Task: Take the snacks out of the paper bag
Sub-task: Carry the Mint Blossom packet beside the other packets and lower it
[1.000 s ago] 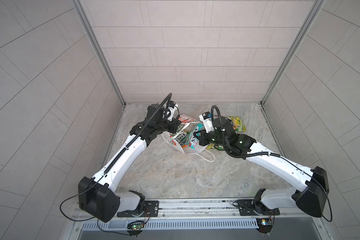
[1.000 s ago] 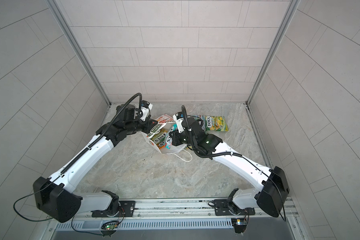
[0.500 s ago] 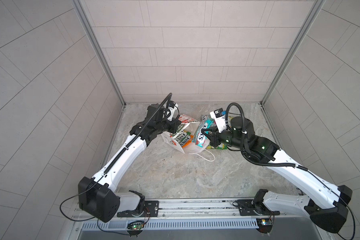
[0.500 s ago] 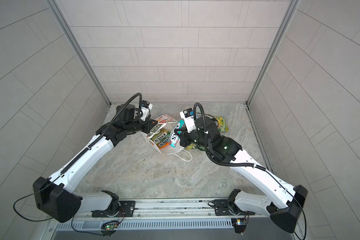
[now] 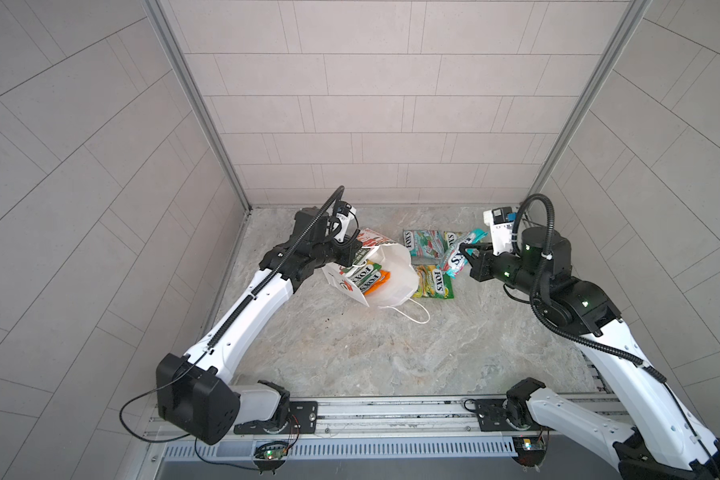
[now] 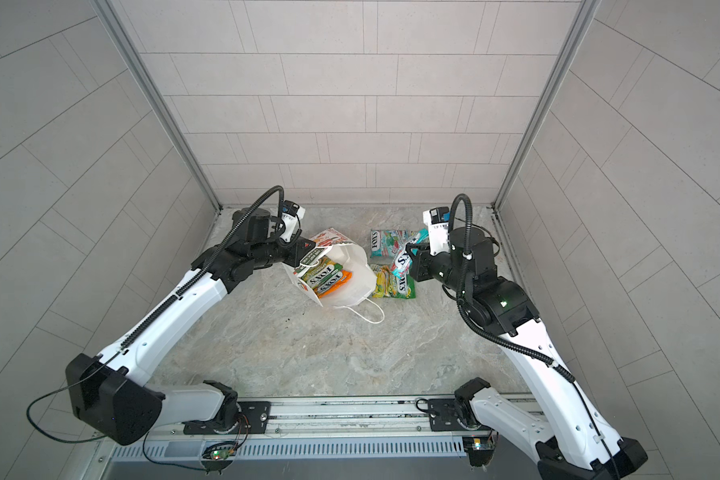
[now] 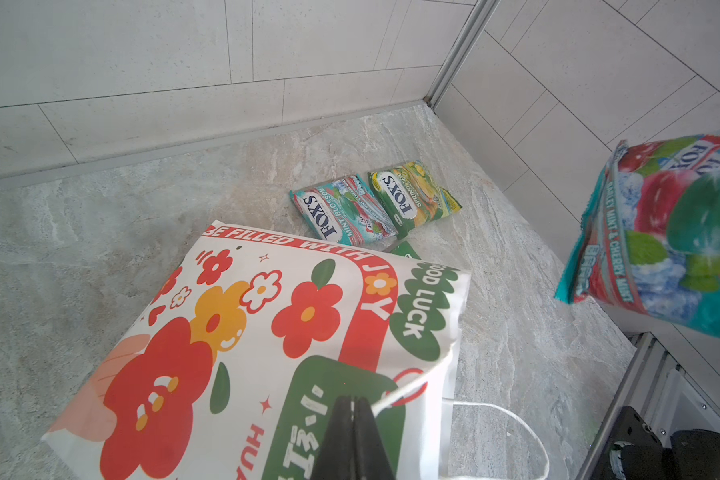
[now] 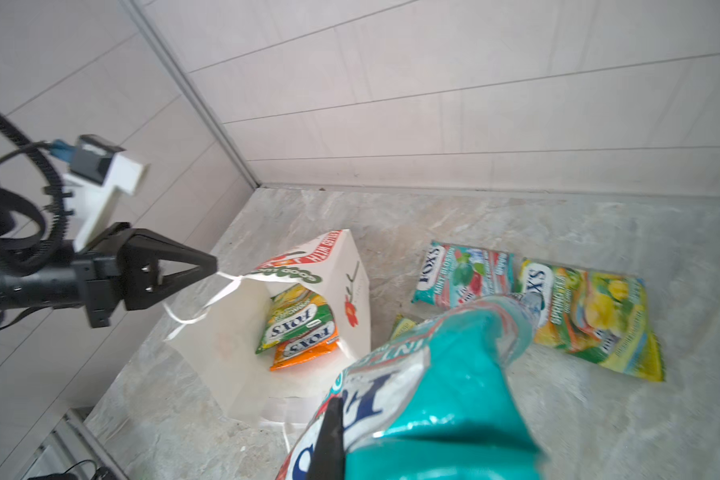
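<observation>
The paper bag [image 5: 393,272] lies tipped on the stone table [image 5: 371,353] left of the middle, its mouth gaping up toward the front. Two snacks remain inside it: a green-yellow packet [image 8: 296,320] with an orange packet [image 8: 308,347] partly under it. The left gripper [image 8: 208,266] is at the bag's upper rim, its jaws pressed together on a white cord handle [image 8: 221,291], which holds that side up. The other handle [image 5: 412,311] trails loose on the table in front. Just right of the bag, the right gripper [image 5: 466,253] pinches a teal-red packet [image 5: 456,259] by one end and holds it in the air above the snacks already out. Three lie there – a teal-red one [image 7: 341,212] and a green-yellow one [image 7: 412,195] side by side near the back wall, and another green-yellow one [image 5: 433,282] nearer the front, touching the bag's white side. In both top views the held packet covers part of the rear green-yellow one. The bag's wall stands between the packets inside and those outside.
</observation>
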Tool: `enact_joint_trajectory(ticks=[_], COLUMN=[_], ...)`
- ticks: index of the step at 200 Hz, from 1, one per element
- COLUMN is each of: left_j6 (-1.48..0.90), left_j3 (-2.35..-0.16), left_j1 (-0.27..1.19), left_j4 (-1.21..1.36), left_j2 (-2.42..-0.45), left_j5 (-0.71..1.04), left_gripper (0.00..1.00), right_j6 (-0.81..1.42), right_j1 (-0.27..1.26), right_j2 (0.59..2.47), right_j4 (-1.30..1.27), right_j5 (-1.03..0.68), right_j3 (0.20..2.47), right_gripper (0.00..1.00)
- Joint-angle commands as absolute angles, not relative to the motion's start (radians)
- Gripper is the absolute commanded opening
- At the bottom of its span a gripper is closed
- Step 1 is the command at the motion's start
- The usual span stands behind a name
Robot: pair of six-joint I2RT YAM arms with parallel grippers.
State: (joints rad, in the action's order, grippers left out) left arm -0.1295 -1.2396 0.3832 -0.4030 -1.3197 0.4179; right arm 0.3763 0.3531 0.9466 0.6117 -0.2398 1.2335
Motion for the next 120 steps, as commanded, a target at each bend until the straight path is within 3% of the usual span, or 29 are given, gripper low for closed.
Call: enact_joint_trajectory(ticks=[1,57,120], left_j6=[-0.115,-0.111,-0.108], left_j3=[-1.265,-1.267,-1.266], left_j1=[0.383,0.384,0.385], left_j4=[-0.416,-0.420,-0.419], left_j2=[-1.313,-1.330,-1.318], left_j5=[0.399,0.397,0.397], left_gripper=[0.00,0.00,0.00], right_j6=[0.324,0.235,0.186], right_j1=[0.264,0.078,0.002], right_j2=[0.942,1.025,1.180], right_j4=[0.692,0.796,0.799], right_j5=[-0.266,-0.275,-0.249], right_j3=[1.253,1.235,1.190], right_gripper=[0.00,0.00,0.00])
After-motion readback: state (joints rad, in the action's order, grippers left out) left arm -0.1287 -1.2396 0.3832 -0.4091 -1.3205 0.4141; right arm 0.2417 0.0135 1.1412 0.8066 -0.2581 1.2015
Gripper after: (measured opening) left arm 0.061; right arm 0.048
